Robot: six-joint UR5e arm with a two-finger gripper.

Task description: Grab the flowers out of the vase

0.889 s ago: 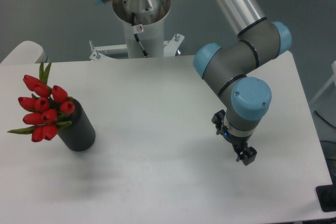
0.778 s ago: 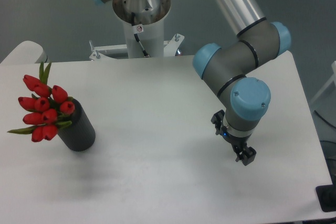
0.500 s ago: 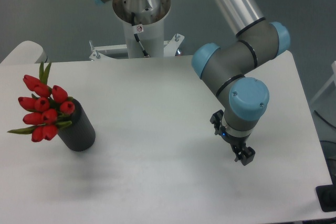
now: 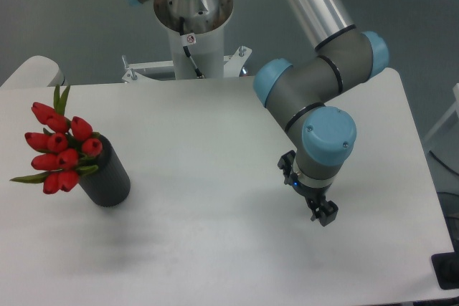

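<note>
**My arm far from the tulips, which wait in their vase**

Fixed camera, looking down at a white table (image 4: 215, 141). My gripper (image 4: 323, 214) hangs low over the right half of the table, below my grey wrist with its blue caps. It points straight down. The fingers are small and dark here, and I cannot tell whether they are apart or together; nothing is between them.

At the far left of the table stands the black cylindrical vase (image 4: 107, 177), upright but seen at a slant from above. The red tulips (image 4: 59, 148) spill from its mouth toward the left edge, buds bunched together, green leaves poking up and out to the side. The bunch leans outward because only its stems are held by the vase's hole.

Gripper and flowers are well apart, with bare tabletop between them. I judge the reach toward the bunch has barely begun; the stems near the vase's rim look like the likeliest place to grasp.
</note>
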